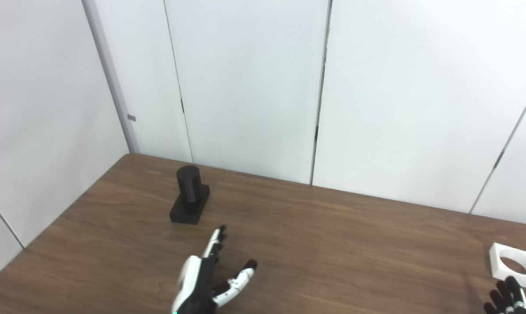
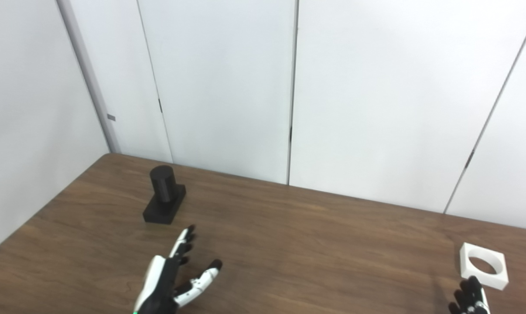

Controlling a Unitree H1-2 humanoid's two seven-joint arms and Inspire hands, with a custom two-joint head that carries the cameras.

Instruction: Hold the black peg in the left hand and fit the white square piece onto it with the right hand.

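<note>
Black peg (image 1: 189, 195) standing upright on counter (image 1: 333, 244), left of centre. Left hand (image 1: 206, 279) hovering just below peg, fingers spread, grasping nothing. White square piece (image 1: 515, 265) lying far right; right hand (image 1: 509, 298) mostly cropped, state unclear.

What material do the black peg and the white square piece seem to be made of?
Black peg: probably matte plastic, perhaps printed; uniform dull black, no shine. White square piece: likely matte white plastic too; even colour, crisp edges, round hole. Neither is certain.
</note>
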